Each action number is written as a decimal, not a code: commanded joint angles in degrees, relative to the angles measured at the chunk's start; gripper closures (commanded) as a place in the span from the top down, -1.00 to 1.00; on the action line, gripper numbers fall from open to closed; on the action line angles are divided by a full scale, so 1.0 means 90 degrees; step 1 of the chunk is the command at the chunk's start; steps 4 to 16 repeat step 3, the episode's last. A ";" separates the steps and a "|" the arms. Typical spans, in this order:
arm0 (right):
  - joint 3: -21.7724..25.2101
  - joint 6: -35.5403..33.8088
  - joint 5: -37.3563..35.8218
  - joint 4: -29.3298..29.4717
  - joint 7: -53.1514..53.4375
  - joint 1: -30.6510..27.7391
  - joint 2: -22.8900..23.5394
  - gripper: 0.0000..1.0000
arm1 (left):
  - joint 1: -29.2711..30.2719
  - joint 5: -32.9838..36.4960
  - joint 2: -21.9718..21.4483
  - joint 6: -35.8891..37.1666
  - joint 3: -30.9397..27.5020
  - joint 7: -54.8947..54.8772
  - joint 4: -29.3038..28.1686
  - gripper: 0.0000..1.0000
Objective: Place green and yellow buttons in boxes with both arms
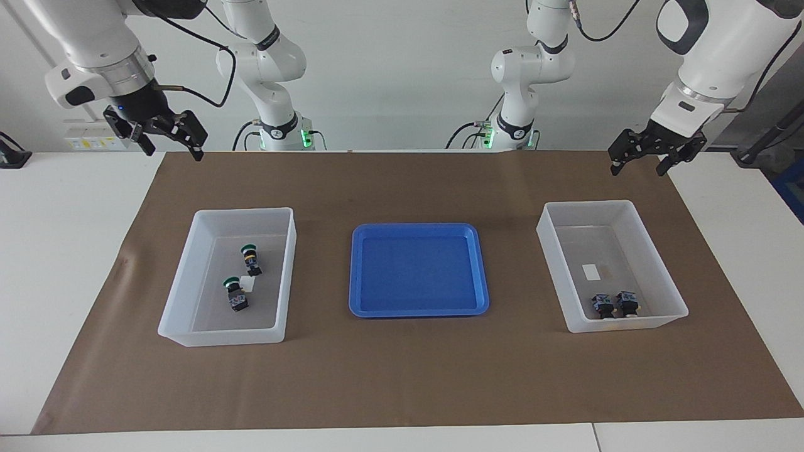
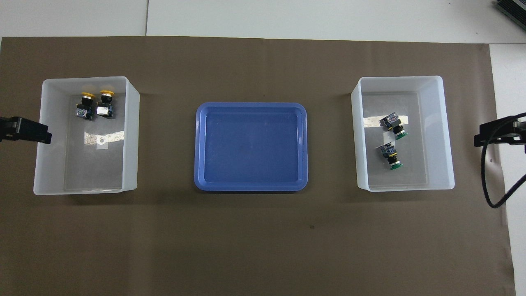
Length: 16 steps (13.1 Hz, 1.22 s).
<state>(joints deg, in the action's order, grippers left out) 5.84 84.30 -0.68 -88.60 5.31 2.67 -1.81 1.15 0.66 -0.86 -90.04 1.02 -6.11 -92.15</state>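
Note:
Two green buttons [image 1: 251, 258] [image 1: 235, 294] lie on their sides in the translucent white box [image 1: 220, 336] toward the right arm's end; the overhead view shows them too [image 2: 393, 125] [image 2: 390, 155]. Two yellow buttons [image 2: 85, 106] [image 2: 105, 104] lie side by side in the other box [image 2: 131, 135], at the end farthest from the robots. My right gripper [image 1: 173, 150] hangs open and empty high over the mat's corner at its own end. My left gripper [image 1: 637, 168] hangs open and empty high over the mat's corner at its end, with the yellow buttons' box [image 1: 628, 323] below it.
A shallow blue tray [image 1: 418, 270] with nothing in it sits between the two boxes, on a brown mat [image 1: 402, 376] that covers most of the white table. Both arm bases stand at the robots' edge. A dark cable [image 2: 489, 181] loops down from the right arm.

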 commanded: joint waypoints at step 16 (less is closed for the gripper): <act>0.0132 0.0076 0.0105 -0.0283 -0.0795 0.0065 -0.0229 1.00 | 0.0038 -0.0054 -0.0099 -0.0055 0.0013 0.0053 -0.0084 1.00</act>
